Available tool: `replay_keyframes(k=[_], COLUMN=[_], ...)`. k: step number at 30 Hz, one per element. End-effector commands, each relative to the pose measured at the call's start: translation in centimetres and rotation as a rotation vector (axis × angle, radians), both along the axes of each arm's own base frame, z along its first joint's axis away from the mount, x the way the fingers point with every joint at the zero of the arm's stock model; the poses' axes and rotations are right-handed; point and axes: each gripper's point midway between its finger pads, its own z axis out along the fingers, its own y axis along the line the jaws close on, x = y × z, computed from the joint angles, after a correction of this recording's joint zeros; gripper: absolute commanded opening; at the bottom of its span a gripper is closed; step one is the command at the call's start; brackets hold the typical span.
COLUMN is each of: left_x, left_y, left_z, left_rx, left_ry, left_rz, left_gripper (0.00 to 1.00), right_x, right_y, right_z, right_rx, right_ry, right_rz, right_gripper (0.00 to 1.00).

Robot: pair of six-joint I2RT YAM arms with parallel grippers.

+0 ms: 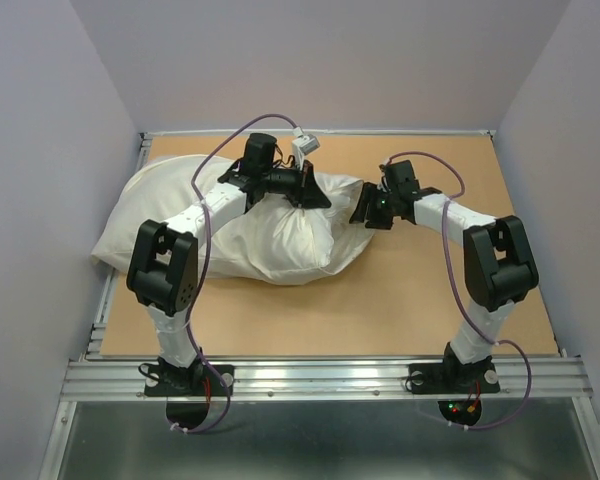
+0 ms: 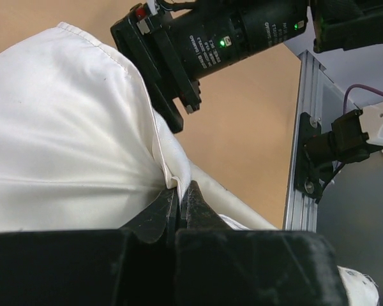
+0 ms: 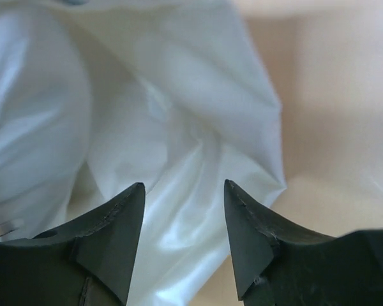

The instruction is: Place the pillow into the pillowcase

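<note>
L gripper (image 2: 180, 191) clamped on case (image 1: 270, 240) hem. R gripper (image 3: 182, 188) jaws apart, fabric just beyond tips, not pinched. Case lies plump, left-centre of table (image 1: 430, 300); can't tell pillow apart.

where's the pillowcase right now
In the top view the pillowcase lies left of centre on the table, its hem pinched in the left fingers, the open right fingers just at its right end.

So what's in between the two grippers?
Only the bunched end of the pillowcase. The top view shows it running from the left gripper, which pinches it, to the open right gripper.
</note>
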Motion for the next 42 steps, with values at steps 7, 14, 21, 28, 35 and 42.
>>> replay_keyframes(k=[7,14,21,28,35,42], left_x=[1.3,-0.1,0.6,2.4,-1.5,-1.1], left_y=[-0.6,-0.8,-0.1,3.3,5.4,4.2], left_z=[1.5,2.5,1.6,-1.0,-5.0,-8.5], left_rx=[-0.075,-0.120,-0.073,0.053,0.263,0.365], left_ry=[-0.152,0.031,0.026,0.002,-0.187,-0.199], left_rz=[-0.026,-0.007,0.044,0.108,-0.178,-0.213], left_gripper=[0.00,0.00,0.00,0.00,0.00,0.00], right_x=[2.6,2.9,1.9,1.3,3.0,2.1], right_y=[4.2,3.0,1.5,-1.3,-5.8,-2.3], right_z=[0.5,-5.7,-6.0,2.9,8.6,12.5], right_rx=[-0.022,-0.125,-0.155,0.074,0.289,0.569], right_ry=[-0.089,0.000,0.015,-0.064,-0.112,-0.155], right_rz=[-0.015,-0.119,-0.113,-0.067,-0.111,0.007], right_gripper=[0.64,0.49,0.01,0.01,0.00,0.01])
